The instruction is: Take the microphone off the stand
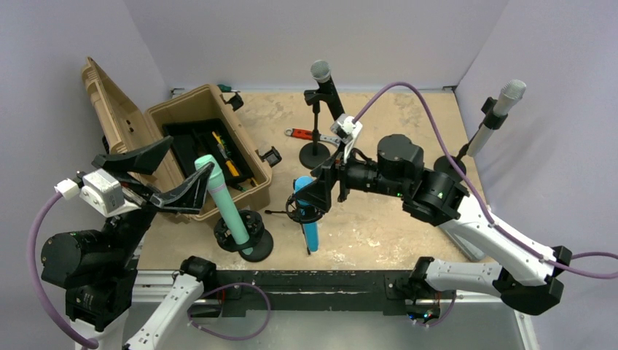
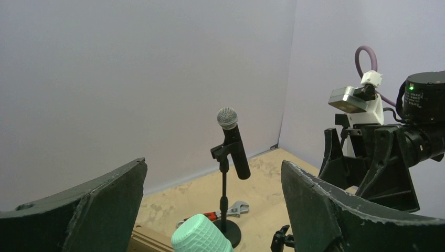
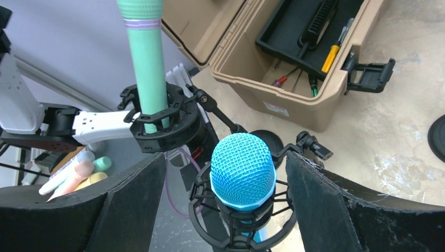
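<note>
Nearest the arm bases, on the front edge of the table (image 1: 379,219), two mics stand in shock mounts. At the left, the green mic (image 1: 224,200) leans in its mount (image 1: 248,232). Just to its right, the blue mic (image 1: 311,235) stands upright in its own mount (image 1: 295,213).

The right arm (image 1: 397,171) reaches across from the right, and the right jaws are spread wide and grip nothing. From the right wrist, the blue mic's head (image 3: 243,168) sits low and centred in the gap, with one finger (image 3: 105,210) on each side. It is clear of both and still seated in the mount (image 3: 239,226).

The left jaws are also wide open and empty, held up beside the green mic. From the left wrist, the green head (image 2: 202,239) shows at the bottom edge between the fingers (image 2: 78,210), apart from both. From above, one fingertip lies just beside that head; I cannot tell whether they touch.

Behind the green mic, a tan toolbox (image 1: 189,109) lies open with tools in its tray. Farther back, a wrench (image 1: 302,134) lies by the base of a stand holding a black mic (image 1: 329,93). At the far right, a silver-headed mic (image 1: 495,113) stands tilted in its stand.
</note>
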Motion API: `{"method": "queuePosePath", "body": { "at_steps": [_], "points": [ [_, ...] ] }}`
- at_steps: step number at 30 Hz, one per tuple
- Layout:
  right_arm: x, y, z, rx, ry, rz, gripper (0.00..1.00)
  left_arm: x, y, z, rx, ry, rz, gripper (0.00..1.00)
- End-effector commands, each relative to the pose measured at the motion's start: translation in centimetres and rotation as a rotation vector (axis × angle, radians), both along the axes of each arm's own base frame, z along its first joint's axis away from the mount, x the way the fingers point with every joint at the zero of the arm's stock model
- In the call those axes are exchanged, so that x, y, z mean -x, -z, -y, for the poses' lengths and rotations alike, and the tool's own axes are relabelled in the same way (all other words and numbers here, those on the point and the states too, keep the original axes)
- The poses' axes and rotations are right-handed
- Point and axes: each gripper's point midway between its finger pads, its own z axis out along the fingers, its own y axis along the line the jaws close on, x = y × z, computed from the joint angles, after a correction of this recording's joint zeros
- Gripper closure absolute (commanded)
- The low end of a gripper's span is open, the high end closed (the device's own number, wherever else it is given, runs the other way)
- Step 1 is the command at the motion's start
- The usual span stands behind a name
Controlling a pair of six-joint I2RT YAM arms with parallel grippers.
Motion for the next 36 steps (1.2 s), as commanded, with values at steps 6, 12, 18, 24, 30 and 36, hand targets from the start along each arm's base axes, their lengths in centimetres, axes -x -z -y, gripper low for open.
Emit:
{"method": "queuePosePath", "body": {
  "at_steps": [6, 12, 18, 24, 30, 36],
  "points": [
    [-1.0, 1.5, -1.2, 0.029, 0.078, 0.010, 0.26, 0.3, -0.9, -1.0, 0.029, -0.053, 0.085, 0.05],
    [-0.7, 2.9, -1.5, 0.059, 0.052, -0.001, 0.30, 0.0, -0.6, -0.9, 0.029, -0.051, 0.079, 0.05],
    [-0.7, 2.7, -1.1, 0.049, 0.067, 0.009, 0.38, -0.3, -0.4, -0.6, 0.030, -0.039, 0.070, 0.06],
    [-1.2, 1.1, -0.5, 0.030, 0.106, 0.041, 0.54, -0.4, -0.3, -0.7, 0.033, -0.045, 0.068, 0.06],
    [-1.5, -1.3, -0.4, -0.002, 0.119, 0.078, 0.72, -0.5, -0.1, -0.6, 0.034, -0.040, 0.063, 0.06],
    [-2.3, -3.9, -0.4, -0.006, 0.147, 0.123, 0.77, -0.2, -0.1, -0.7, 0.038, -0.039, 0.073, 0.07]
  ]
}}
